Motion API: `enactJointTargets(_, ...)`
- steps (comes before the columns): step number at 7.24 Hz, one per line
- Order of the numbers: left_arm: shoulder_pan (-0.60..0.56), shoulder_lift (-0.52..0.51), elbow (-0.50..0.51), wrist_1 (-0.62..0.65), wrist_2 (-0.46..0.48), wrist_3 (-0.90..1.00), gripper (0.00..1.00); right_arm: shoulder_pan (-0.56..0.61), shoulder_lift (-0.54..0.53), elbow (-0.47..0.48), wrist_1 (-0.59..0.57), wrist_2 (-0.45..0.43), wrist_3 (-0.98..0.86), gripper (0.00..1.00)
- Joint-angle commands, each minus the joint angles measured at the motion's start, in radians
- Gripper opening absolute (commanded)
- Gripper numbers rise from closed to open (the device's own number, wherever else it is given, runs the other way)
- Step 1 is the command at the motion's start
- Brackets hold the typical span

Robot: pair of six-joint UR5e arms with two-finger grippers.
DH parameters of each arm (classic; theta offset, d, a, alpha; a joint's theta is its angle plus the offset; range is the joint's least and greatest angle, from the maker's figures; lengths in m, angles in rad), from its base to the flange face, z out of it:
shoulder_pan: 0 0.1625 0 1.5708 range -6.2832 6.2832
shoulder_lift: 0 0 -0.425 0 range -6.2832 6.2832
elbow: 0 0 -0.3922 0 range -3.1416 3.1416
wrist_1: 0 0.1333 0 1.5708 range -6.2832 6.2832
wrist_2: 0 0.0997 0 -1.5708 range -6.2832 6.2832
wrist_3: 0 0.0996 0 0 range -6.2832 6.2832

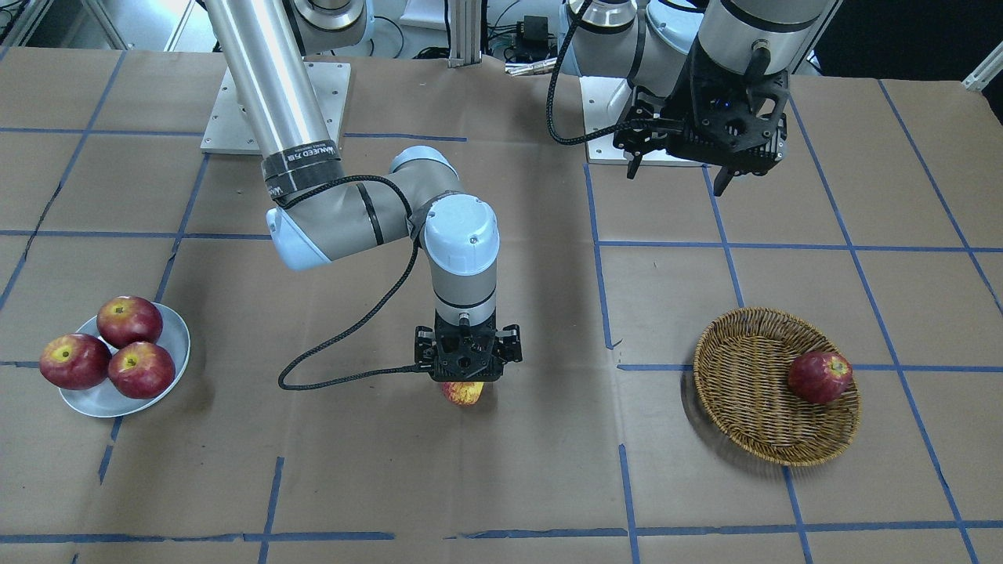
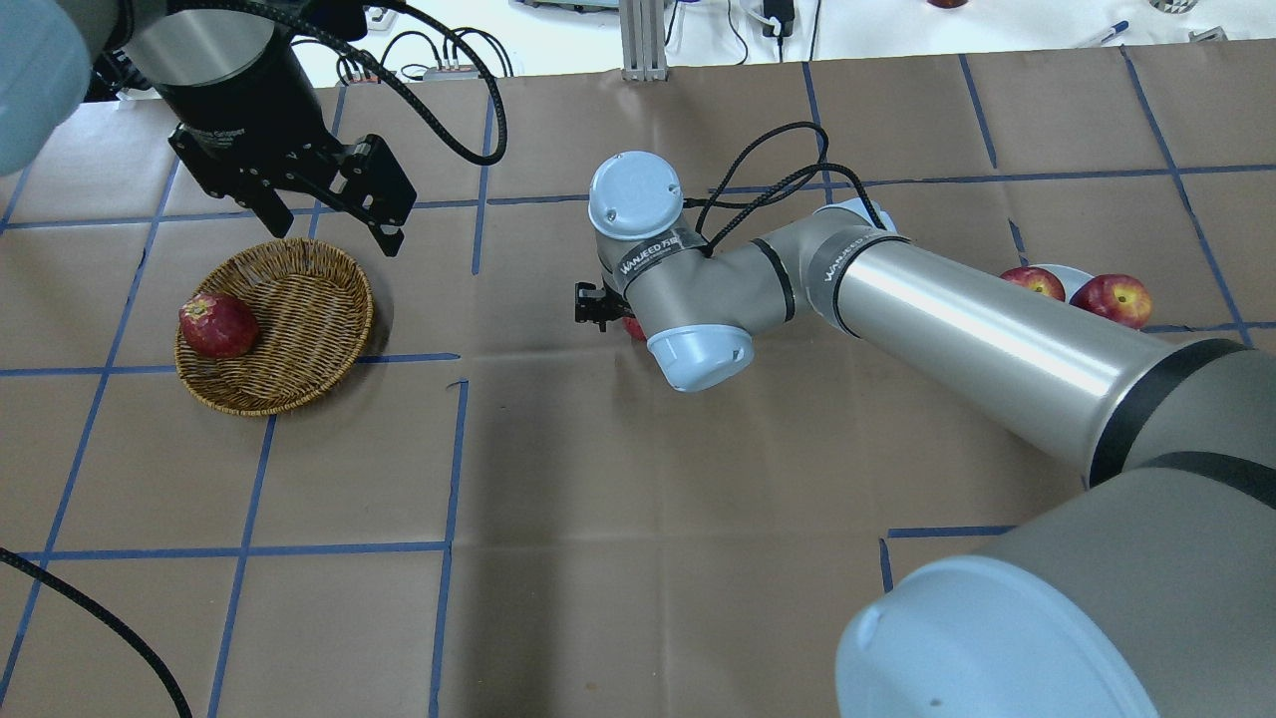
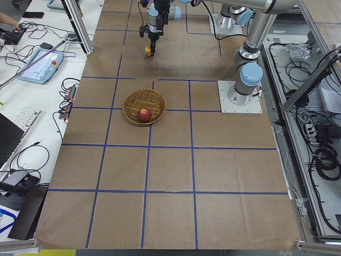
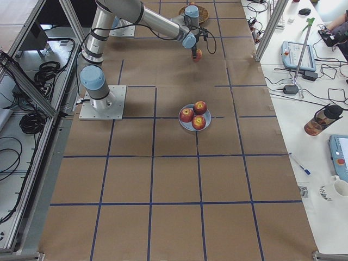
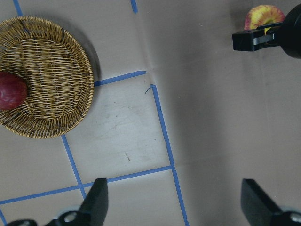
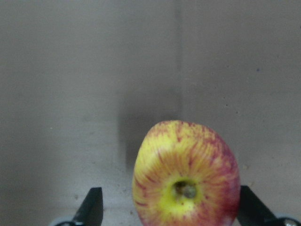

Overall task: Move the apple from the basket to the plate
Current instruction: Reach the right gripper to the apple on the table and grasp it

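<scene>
The yellow-streaked red apple (image 1: pixel 462 393) is at the table's middle, between the fingers of my right gripper (image 1: pixel 467 381). In the right wrist view the apple (image 6: pixel 186 179) lies close to one finger, with a gap to the other finger (image 6: pixel 91 209), so the jaws stand open around it. It rests on the paper. The wicker basket (image 1: pixel 744 423) holds one dark red apple (image 1: pixel 819 376). The white plate (image 1: pixel 176 345) holds three dark red apples. My left gripper (image 1: pixel 675 178) is open and empty, raised behind the basket.
Brown paper with blue tape lines covers the table. The right arm's cable (image 1: pixel 345 368) hangs beside its wrist. Both arm base plates (image 1: pixel 274 110) sit at the robot's side. The basket (image 5: pixel 47 70) and the apple (image 5: pixel 263 16) show in the left wrist view.
</scene>
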Motion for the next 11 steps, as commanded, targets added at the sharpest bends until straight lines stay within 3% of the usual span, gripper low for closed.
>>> enactJointTargets(1, -0.001, -0.001, 0.001, 0.0, 0.0, 0.0, 0.99, -0.003, 0.023, 0.007, -0.032, -0.001, -0.01, 1.0)
enactJointTargets(3, 0.001, -0.001, 0.001, 0.0, 0.0, 0.0, 0.99, -0.009, 0.025, 0.005, -0.032, -0.002, -0.01, 0.98)
enactJointTargets(5, 0.001, -0.001, 0.001, -0.002, 0.0, -0.003, 0.99, -0.014, 0.022, -0.005, -0.028, -0.014, -0.011, 0.64)
enactJointTargets(6, 0.001, -0.001, 0.0, -0.002, 0.0, -0.004, 0.99, -0.015, 0.02, -0.007, -0.028, -0.054, -0.017, 0.58)
enactJointTargets(9, 0.001, -0.001, 0.0, -0.002, 0.0, -0.006, 0.99, -0.04, -0.024, -0.06, 0.001, -0.064, -0.023, 0.55)
enactJointTargets(11, 0.001, -0.001, 0.0, -0.002, 0.0, -0.006, 0.99, -0.186, -0.134, -0.085, 0.165, -0.051, -0.205, 0.55)
